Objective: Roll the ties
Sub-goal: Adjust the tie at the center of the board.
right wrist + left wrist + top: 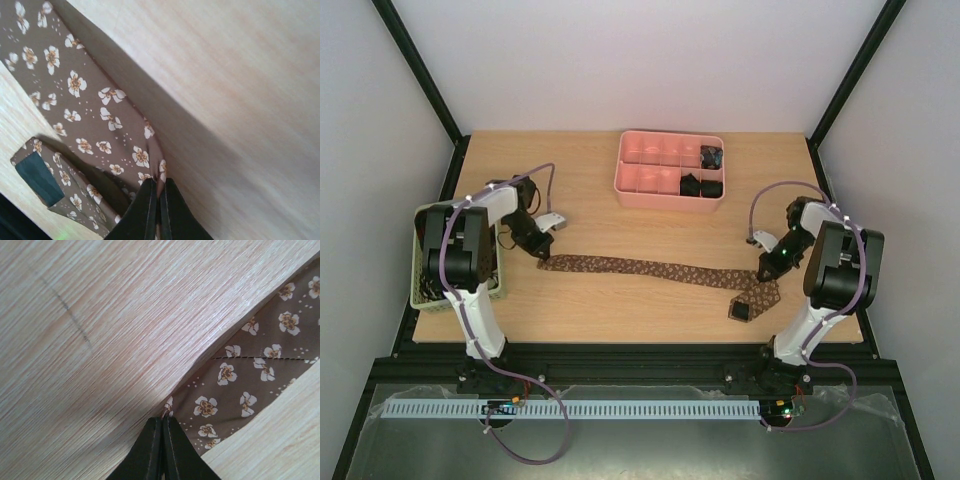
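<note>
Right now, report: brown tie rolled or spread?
Spread, not rolled: the brown tie lies stretched along the table, its right end folded back.

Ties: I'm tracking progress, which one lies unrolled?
The brown floral tie, stretched flat across the table; the dark ones sit coiled in the pink tray.

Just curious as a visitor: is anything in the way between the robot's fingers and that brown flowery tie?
Nothing visible is. The left fingers and right fingers are each shut on an edge of the brown tie, which lies stretched across the table.
</note>
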